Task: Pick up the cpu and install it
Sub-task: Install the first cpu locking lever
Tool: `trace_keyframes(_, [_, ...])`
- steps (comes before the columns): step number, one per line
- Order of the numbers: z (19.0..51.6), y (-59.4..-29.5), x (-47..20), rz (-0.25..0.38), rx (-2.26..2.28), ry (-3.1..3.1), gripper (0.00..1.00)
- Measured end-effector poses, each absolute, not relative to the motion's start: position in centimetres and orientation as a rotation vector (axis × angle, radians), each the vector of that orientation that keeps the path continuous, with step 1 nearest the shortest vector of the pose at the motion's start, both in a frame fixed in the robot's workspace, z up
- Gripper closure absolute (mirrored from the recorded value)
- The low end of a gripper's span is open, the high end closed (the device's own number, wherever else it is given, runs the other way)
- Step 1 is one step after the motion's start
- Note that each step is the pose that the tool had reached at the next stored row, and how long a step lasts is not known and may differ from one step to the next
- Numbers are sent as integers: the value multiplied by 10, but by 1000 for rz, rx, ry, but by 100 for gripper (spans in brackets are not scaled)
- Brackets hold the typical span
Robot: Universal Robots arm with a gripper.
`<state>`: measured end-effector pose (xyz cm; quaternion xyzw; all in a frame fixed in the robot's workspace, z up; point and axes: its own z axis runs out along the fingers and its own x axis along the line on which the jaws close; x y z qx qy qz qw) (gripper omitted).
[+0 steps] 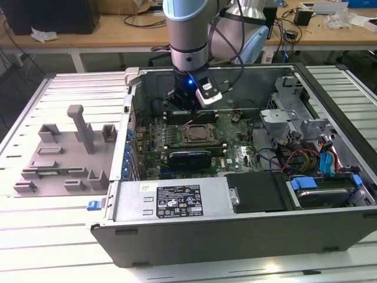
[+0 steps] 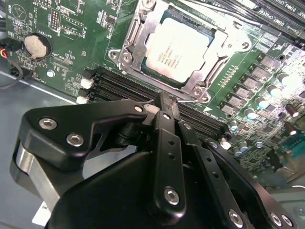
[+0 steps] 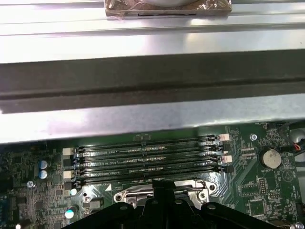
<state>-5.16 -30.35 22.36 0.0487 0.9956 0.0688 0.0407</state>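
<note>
on the exterior view's left, at nine o'clock of the open computer case (image 1: 171,203), sits the grey tray (image 1: 62,156). my pincer (image 2: 166,101) hangs over the motherboard (image 2: 81,43) with its fingers drawn together, gripping nothing. the cpu (image 2: 178,50) lies seated in its socket frame (image 2: 131,50), at six o'clock of my fingertips, apart from them.

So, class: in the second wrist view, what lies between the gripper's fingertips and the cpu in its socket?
A bank of dark memory slots crosses the board between the gripper and the cpu, then the socket's metal frame.
</note>
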Motion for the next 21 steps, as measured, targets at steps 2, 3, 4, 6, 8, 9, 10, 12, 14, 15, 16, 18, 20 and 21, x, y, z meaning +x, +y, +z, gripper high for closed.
trace_keyframes(2, [223,-302,-52,210,158,3049,89])
trace_keyframes(3, [223,-301,-52,210,163,3048,89])
trace_keyframes(4, [223,-301,-52,210,172,3047,89])
trace_keyframes(6, [222,-300,-51,209,196,3045,89])
trace_keyframes(8, [221,-300,-51,206,238,3040,89])
trace_keyframes(9, [221,-300,-51,205,266,3037,89])
trace_keyframes(10, [220,-300,-51,204,283,3034,89])
trace_keyframes(12, [220,-298,-50,203,308,3031,89])
trace_keyframes(14, [220,-297,-50,203,310,3030,89])
trace_keyframes(15, [219,-297,-50,203,310,3031,89])
trace_keyframes(16, [219,-297,-50,203,310,3030,89])
trace_keyframes(18, [218,-297,-50,204,308,3022,89])
trace_keyframes(20, [217,-296,-50,206,305,3004,89])
trace_keyframes(21, [217,-296,-50,206,303,2997,89])
